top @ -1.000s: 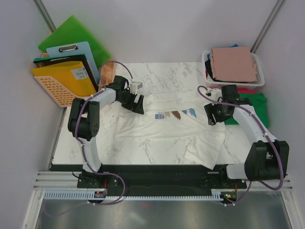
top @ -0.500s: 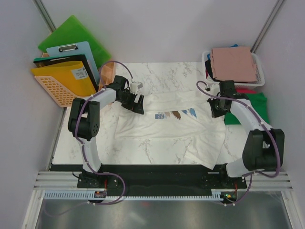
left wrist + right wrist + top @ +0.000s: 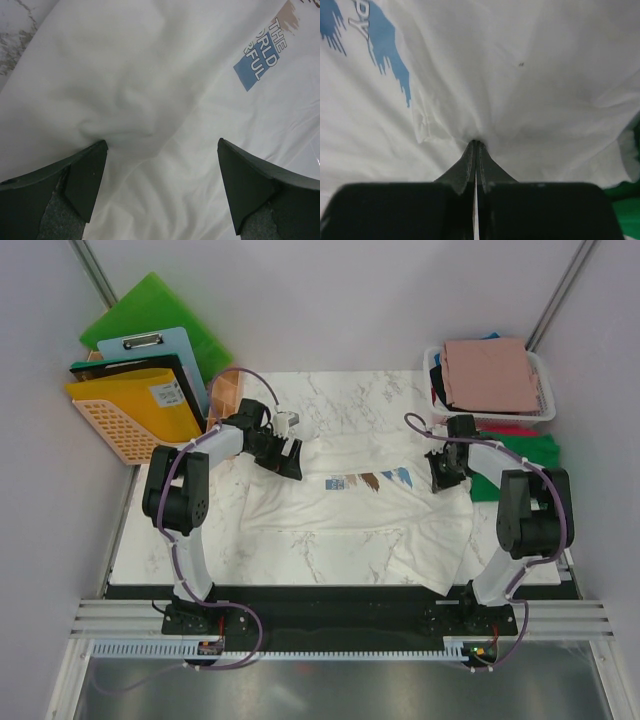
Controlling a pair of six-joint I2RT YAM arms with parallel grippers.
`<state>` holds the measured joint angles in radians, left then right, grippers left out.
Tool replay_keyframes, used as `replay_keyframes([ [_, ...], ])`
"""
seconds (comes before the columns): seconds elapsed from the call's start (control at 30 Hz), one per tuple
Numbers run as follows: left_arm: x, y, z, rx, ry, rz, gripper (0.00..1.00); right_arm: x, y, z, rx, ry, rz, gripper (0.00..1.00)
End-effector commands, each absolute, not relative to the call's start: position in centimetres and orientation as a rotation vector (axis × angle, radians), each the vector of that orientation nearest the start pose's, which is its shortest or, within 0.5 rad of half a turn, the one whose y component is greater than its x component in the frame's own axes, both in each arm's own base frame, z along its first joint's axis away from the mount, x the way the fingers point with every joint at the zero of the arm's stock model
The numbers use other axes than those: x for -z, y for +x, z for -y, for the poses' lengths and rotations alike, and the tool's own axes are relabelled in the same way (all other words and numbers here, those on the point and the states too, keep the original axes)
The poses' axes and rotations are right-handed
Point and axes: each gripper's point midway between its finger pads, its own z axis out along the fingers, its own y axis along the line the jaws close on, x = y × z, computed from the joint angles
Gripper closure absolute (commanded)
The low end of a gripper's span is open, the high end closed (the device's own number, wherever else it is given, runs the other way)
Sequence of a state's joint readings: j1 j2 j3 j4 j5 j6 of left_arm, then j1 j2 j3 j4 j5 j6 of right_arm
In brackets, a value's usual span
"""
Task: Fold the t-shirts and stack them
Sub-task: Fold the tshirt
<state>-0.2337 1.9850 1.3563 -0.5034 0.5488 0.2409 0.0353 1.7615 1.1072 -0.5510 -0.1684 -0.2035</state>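
The cream-white t-shirt [image 3: 350, 515] is spread on the table [image 3: 340, 390]. Its cloth is just at the tips of the closed, empty right gripper [image 3: 475, 144]. The left gripper [image 3: 161, 142] is held wide open over it. A pinch should be taken there before any lift.

Seen from above, the left arm [image 3: 185, 490] on the left of the frame and the right arm [image 3: 530, 520] on the right have black joint housings with pale grey links between them. A thin purple cable [image 3: 176, 540] runs along each arm. The bases [image 3: 200, 618] at the bottom edge are black. The left end effector [image 3: 162, 145] has dark wedge-shaped fingers [image 3: 85, 175] with rough grey patches at the lower corners. The right end effector [image 3: 476, 145] is black too.
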Motion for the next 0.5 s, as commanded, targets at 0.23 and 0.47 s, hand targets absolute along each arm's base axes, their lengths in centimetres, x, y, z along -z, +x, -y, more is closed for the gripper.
replay_keyframes([
  [0.23,-1.6,38.2,16.7,0.665,0.792,-2.571,0.0,-6.9,29.9,-3.6,-0.211,-0.468,-2.65,1.0],
  [0.47,-1.4,37.8,16.5,0.655,0.802,-2.578,0.0,-10.1,32.6,-2.3,-0.073,-0.462,-2.541,1.0],
])
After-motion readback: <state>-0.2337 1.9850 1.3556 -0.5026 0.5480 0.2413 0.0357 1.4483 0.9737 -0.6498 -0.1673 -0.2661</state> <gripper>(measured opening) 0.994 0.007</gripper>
